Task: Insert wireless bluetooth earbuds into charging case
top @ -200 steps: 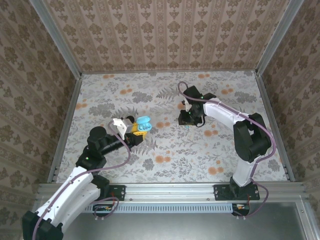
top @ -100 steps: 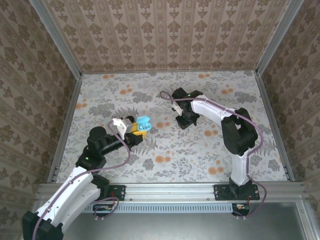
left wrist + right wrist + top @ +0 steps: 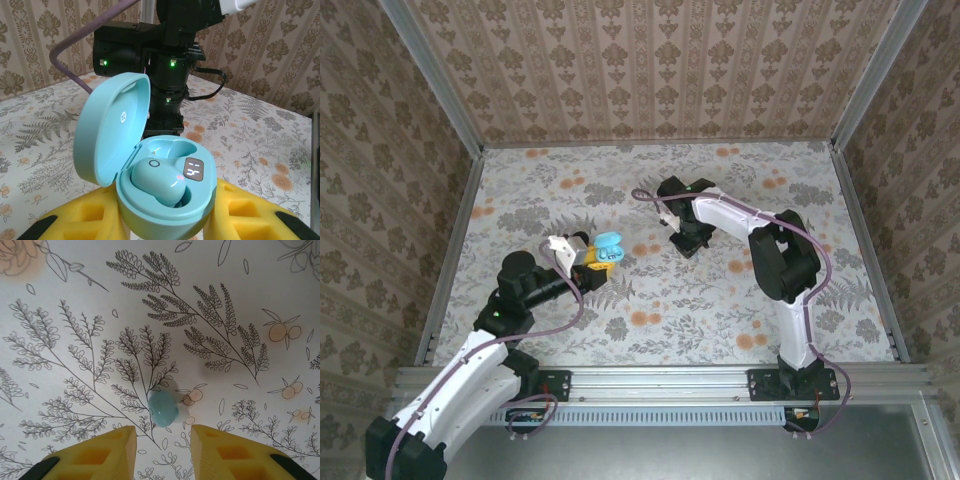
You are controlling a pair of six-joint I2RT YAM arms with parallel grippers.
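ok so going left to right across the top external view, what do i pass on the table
left arm's elbow → open teal charging case → right gripper → right arm's elbow

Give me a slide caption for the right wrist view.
Right gripper, open, lined up on a teal earbud lying on the floral tabletop.

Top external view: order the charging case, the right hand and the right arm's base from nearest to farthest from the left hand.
1. charging case, gripped in the left hand.
2. right hand, mid-table, to the right.
3. right arm's base, at the near edge, far right.
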